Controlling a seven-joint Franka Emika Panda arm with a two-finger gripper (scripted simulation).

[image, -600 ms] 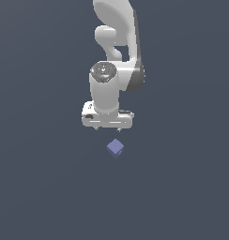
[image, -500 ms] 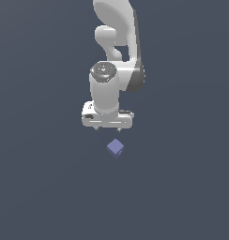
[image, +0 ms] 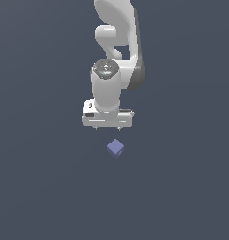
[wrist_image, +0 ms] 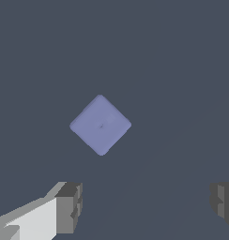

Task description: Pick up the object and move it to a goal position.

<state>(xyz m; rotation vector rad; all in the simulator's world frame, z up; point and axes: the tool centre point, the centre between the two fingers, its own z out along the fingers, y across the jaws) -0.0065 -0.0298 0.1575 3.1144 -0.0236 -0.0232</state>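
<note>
A small periwinkle-blue cube (image: pixel 116 147) lies on the dark grey floor, turned about 45 degrees to the picture edges. It also shows in the wrist view (wrist_image: pixel 101 124), seen from above. My white gripper (image: pixel 107 128) hangs above the floor, just behind the cube in the exterior view, not touching it. It is open and empty; its two grey fingertips (wrist_image: pixel 69 206) stand wide apart, with the cube off the line between them.
The white arm (image: pixel 117 51) rises behind the gripper to the top of the exterior view. The floor (image: pixel 182 178) is plain dark grey with no other objects in view.
</note>
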